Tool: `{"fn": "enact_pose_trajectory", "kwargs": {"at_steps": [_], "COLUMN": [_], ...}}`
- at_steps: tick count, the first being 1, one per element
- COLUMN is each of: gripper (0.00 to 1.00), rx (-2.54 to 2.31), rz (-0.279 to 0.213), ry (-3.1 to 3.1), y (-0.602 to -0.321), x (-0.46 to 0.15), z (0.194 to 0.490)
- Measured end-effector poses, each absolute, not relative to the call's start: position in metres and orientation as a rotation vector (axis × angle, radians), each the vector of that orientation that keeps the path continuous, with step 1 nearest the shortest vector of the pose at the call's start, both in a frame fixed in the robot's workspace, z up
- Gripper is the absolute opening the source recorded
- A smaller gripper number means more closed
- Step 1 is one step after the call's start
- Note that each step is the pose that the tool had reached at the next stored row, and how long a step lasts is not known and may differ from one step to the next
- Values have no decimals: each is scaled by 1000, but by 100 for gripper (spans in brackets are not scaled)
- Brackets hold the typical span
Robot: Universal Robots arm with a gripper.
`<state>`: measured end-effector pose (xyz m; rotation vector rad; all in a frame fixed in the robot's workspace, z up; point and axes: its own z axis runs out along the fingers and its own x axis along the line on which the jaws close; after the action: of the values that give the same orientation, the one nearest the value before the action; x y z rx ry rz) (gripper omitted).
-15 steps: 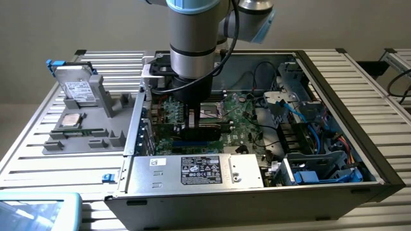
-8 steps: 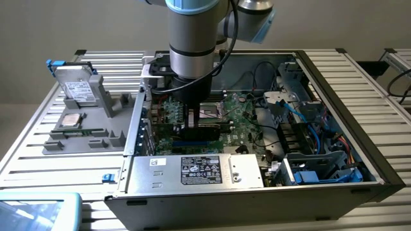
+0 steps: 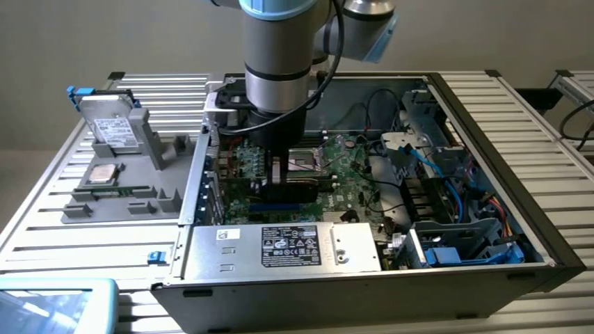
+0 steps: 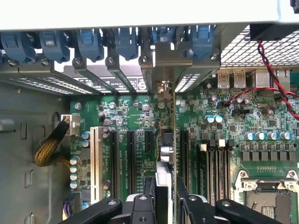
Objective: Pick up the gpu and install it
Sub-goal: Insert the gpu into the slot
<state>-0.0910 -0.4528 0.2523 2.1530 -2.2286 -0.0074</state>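
We see the gripper (image 3: pixel 275 179) at exterior-view centre | fingers (image 4: pixel 140 210) clenched on the gpu (image 3: pixel 307 188) | gpu edge-down at the motherboard (image 3: pixel 346 167) slots

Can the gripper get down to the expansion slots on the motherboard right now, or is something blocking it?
Likely yes. The case is open on top, and the gripper hangs inside it, shut on the gpu, which it holds edge-on over the slots. No cable crosses there.

A plain pale wall (image 3: pixel 111 35) stands behind a table (image 3: pixel 519 118) of ribbed metal slats, evenly and softly lit.
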Motion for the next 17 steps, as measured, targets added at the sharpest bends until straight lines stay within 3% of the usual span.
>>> {"fn": "enact_pose_trajectory", "kwargs": {"at_steps": [17], "gripper": [28], "rx": [2166], "rz": [3], "ry": [-2207], "y": [-452], "x": [-91], "z": [250]}}
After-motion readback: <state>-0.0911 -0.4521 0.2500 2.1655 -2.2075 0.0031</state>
